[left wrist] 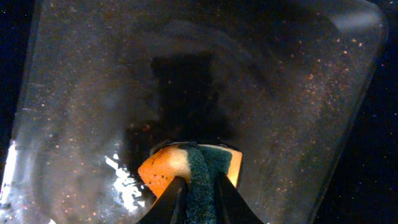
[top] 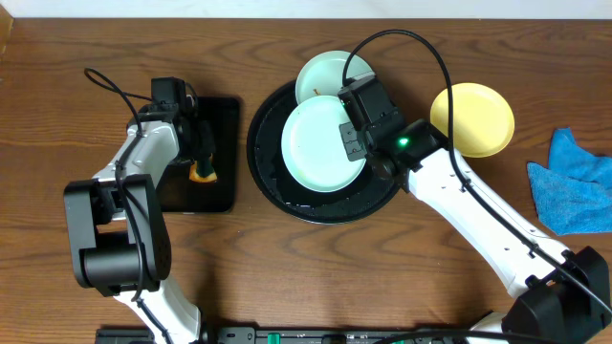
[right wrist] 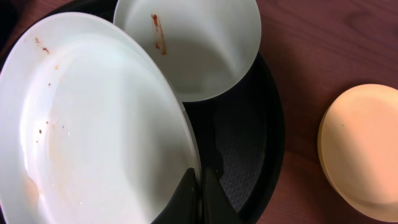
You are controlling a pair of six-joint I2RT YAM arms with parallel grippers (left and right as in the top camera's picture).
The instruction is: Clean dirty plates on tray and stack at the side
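A pale mint plate [top: 318, 143] with faint brown smears is tilted over the round black tray [top: 316, 212]. My right gripper [right wrist: 200, 186] is shut on its right rim, and the plate [right wrist: 93, 124] fills the left of the right wrist view. A second mint plate [top: 330, 75] with a reddish smear leans on the tray's back rim [right wrist: 268, 143]. A pale yellow plate [top: 471, 118] lies on the table to the right of the tray. My left gripper [left wrist: 200, 199] is shut on an orange and green sponge [left wrist: 186, 167] over the small rectangular tray.
The rectangular black tray [top: 215, 153] lies left of the round one, its wet speckled floor [left wrist: 280, 93] under the sponge [top: 202, 172]. A blue cloth [top: 579, 182] is crumpled at the table's right edge.
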